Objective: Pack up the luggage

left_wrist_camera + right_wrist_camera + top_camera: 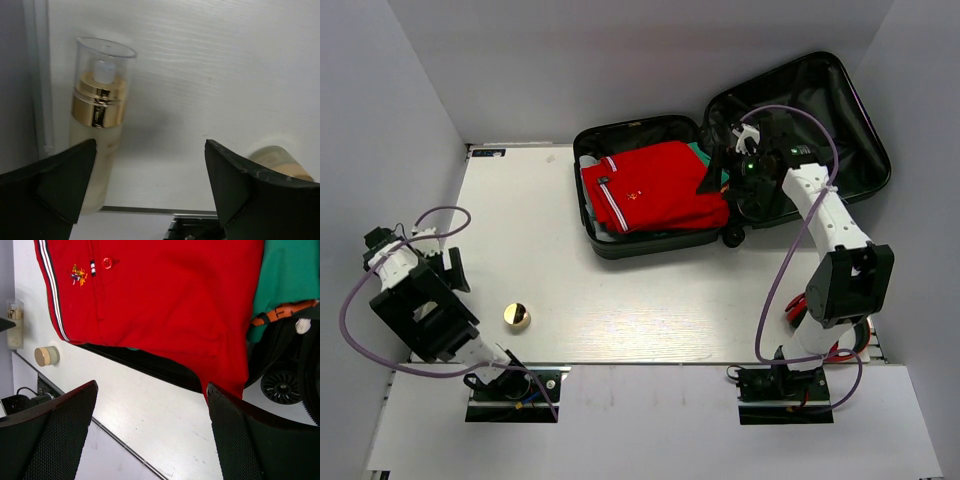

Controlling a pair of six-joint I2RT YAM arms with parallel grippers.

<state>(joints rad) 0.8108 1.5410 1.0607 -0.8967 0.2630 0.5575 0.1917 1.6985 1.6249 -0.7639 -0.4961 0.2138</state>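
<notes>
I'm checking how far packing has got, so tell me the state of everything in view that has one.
Large black hard-shell suitcase: open, lid laid back.
Folded red polo shirt: packed in the suitcase.
Green garment: in the suitcase, partly covered.
Clear-capped pump bottle with gold collar: capped, on the table.
Round gold-lidded jar: closed, on the table.
Left gripper: open, empty.
Right gripper: open, empty.

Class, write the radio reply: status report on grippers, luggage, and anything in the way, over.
Left gripper open by bottle; right gripper open above red shirt. Luggage open, shirt inside. Jar, bottle on table; nothing blocking luggage.
</notes>
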